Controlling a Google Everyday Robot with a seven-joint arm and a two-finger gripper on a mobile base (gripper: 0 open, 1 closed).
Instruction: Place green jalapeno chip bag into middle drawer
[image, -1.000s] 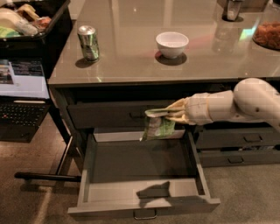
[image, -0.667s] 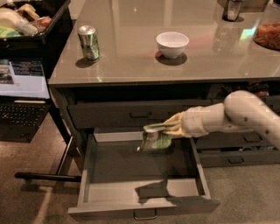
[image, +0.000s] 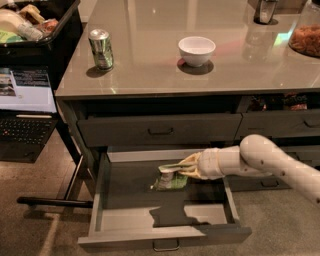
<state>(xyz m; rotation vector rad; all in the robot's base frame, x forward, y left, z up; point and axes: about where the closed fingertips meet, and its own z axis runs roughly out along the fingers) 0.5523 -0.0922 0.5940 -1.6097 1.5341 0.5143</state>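
The middle drawer (image: 165, 235) is pulled open below the counter, with pale inner side walls, a darker floor and a small metal loop handle on its front. My gripper (image: 172, 170) reaches in from the right on the white arm, down inside the drawer. It is shut on the top edge of the green jalapeno chip bag (image: 171, 181). The crinkled light-green bag hangs below the fingers, low over the drawer floor; I cannot tell whether it touches. A shadow of the arm lies on the floor toward the front.
On the counter (image: 150, 75) stand a green-and-silver can (image: 101, 48), a white bowl (image: 196, 50) and a jar of snacks (image: 306, 35) at far right. A shut drawer (image: 160, 131) sits above the open one. A laptop (image: 25, 100) and black bin (image: 35, 25) stand left.
The gripper has moved down and left with the bag, from just below the upper drawer front into the open drawer. The bag now hangs near the drawer floor.
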